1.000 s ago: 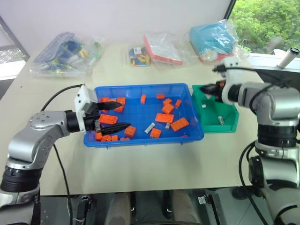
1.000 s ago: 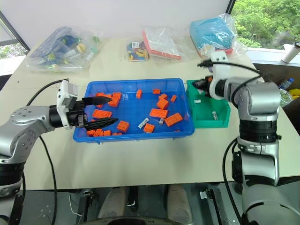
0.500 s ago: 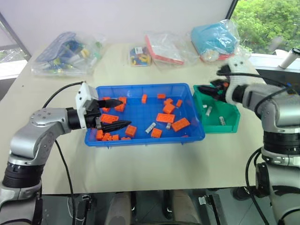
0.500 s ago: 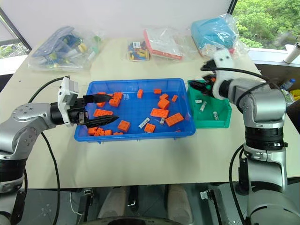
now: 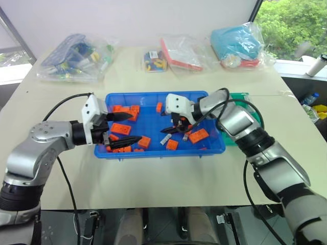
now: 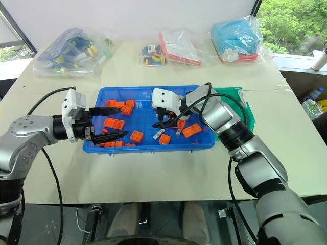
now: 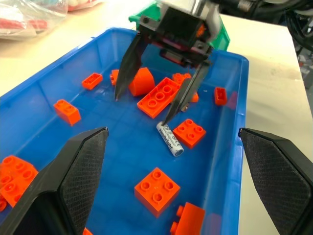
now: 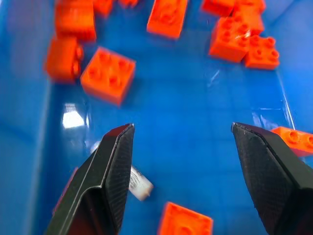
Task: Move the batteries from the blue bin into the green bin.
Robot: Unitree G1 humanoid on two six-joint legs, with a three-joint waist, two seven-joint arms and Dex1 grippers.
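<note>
In the left eye view, the right gripper is seen at the centre of the blue bin, fingers spread and empty, with a battery lying just below it; the left gripper, also spread and empty, is held at the bin's left end, farther off. The green bin is glimpsed behind the right arm. In the left wrist view, the battery is shown lying diagonally on the bare blue floor, beside one right fingertip, orange blocks nearby but apart. In the right wrist view, part of the battery is seen by the lower-left finger.
</note>
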